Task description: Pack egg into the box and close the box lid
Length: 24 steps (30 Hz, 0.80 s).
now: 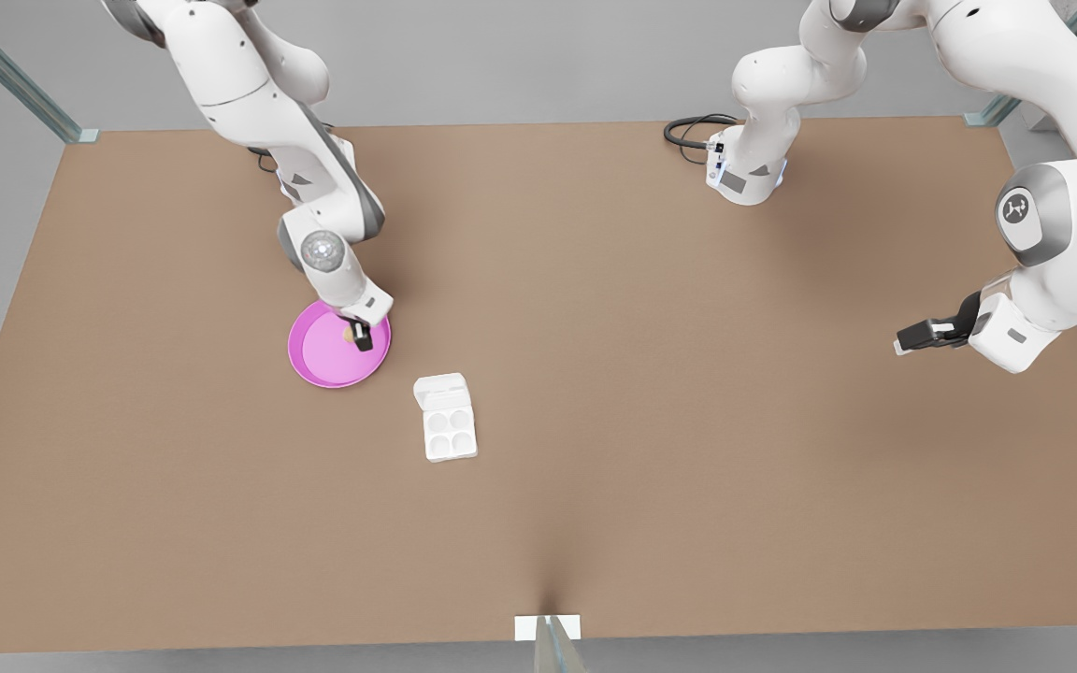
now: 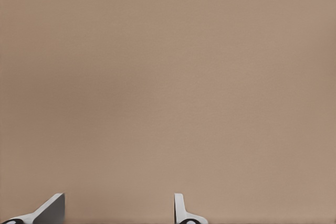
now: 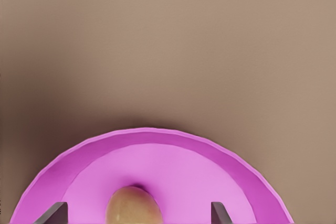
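Note:
A tan-brown egg point(image 1: 349, 331) point(image 3: 134, 206) lies in a round pink plate point(image 1: 319, 360) point(image 3: 173, 150) at the front view's left. My right gripper point(image 1: 357, 335) point(image 3: 137, 212) is lowered into the plate, open, with one finger on each side of the egg. The box point(image 1: 452, 434) is a white carton whose four cups are empty, on the table just right of the plate. Its box lid point(image 1: 441, 391) lies folded open on the far side. My left gripper point(image 1: 905, 340) point(image 2: 115, 212) waits open over bare table at the front view's right.
A black cable point(image 1: 691, 130) loops by the arm base point(image 1: 746, 173) at the table's back edge. A white tab point(image 1: 548, 626) sits at the front edge. Brown tabletop point(image 1: 669, 393) stretches between the box and the left gripper.

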Each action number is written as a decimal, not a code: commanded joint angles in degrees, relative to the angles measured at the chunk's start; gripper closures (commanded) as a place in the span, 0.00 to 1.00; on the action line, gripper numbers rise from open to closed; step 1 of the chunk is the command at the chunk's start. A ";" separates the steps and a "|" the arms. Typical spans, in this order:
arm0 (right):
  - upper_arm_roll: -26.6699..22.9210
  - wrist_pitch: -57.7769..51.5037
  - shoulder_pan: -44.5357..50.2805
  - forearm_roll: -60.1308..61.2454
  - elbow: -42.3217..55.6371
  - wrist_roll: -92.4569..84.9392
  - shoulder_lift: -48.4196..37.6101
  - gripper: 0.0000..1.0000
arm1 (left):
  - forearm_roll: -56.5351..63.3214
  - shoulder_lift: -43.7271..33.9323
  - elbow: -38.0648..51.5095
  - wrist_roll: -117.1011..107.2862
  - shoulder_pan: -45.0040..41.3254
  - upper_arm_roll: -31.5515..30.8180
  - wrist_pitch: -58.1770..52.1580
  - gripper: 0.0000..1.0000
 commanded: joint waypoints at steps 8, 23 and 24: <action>-0.70 0.26 -1.65 0.00 1.23 0.35 2.03 0.00 | 0.08 0.00 0.00 0.00 0.00 0.00 0.00 0.00; -0.53 1.05 -4.99 0.00 1.41 -1.67 4.76 0.00 | 0.08 0.35 0.00 0.00 0.00 0.00 0.44 0.00; -0.53 1.05 -4.90 0.00 1.50 -1.67 4.84 0.03 | 0.08 0.35 0.00 0.00 0.00 0.00 0.44 0.00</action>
